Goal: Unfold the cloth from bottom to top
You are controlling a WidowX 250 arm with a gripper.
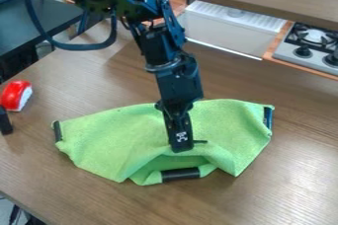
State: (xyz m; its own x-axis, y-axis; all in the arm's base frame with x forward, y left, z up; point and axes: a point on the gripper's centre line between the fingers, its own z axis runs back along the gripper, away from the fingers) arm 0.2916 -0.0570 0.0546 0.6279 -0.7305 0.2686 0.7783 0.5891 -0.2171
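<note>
The gripper [182, 140] points down over the middle of the green cloth [112, 137], its lower end at the cloth's surface, close above a raised fold. Spread wide across the wooden table, the cloth is partly folded over, with a hollow under the fold at its front edge. A black strip [180, 174] marks the front corner, just below the gripper in the view. Two more black strips sit at the left corner [57, 131] and the right corner [268, 118]. Part of the cloth behind the gripper is hidden.
On the wooden table [86, 86], a red and white object [16, 95] lies at the left edge, with a black object [5, 122] just in front of it. Beyond the table's back edge are a white sink [228, 29] and a stove [314, 46].
</note>
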